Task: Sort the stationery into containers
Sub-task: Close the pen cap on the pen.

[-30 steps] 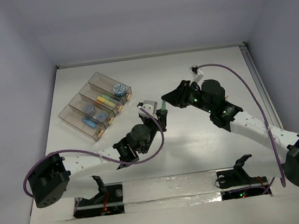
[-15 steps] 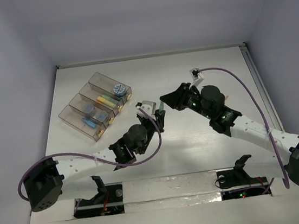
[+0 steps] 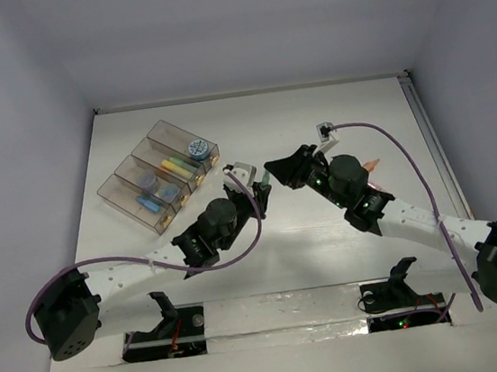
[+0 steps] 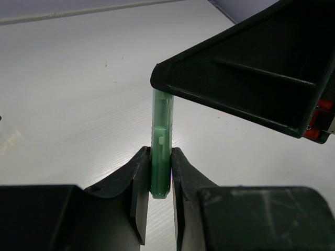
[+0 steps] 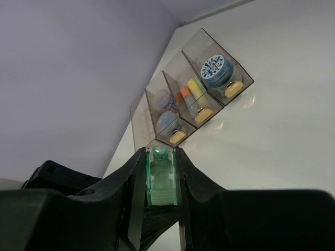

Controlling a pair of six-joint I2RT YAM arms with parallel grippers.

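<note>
- The left gripper [image 4: 159, 152] is closed to a narrow gap on the lower end of a green pen [image 4: 161, 125], which is pinched between both inner pads and stands roughly upright.
- The right gripper [image 5: 159, 154] is closed on the same green pen at its other end. In the right wrist view the pen's cap is seen clamped squarely between the jaws.
- The pen is thus held by both grippers at once, above the table [image 3: 313, 123] near its middle, with the two claws nearly touching.
- A handover is judged to be in hand. As the containers [image 3: 159, 135] lie on the left side, the left arm is probably the receiver.
- For a clean transfer, the left grip should be confirmed firm before the right jaws are opened. No pulling or twisting should be done while both ends are clamped, or the slim translucent barrel may be flexed or slip out.
- The right claw should be backed off along the pen's axis once it is opened, so the pen is not knocked askew.
- Further out, the row of joined boxes is seen holding a tape roll [image 5: 217, 67], yellow and orange pens [image 5: 191, 89] and bluish rolls [image 5: 167, 119]. The pen box is judged the likely destination.
</note>
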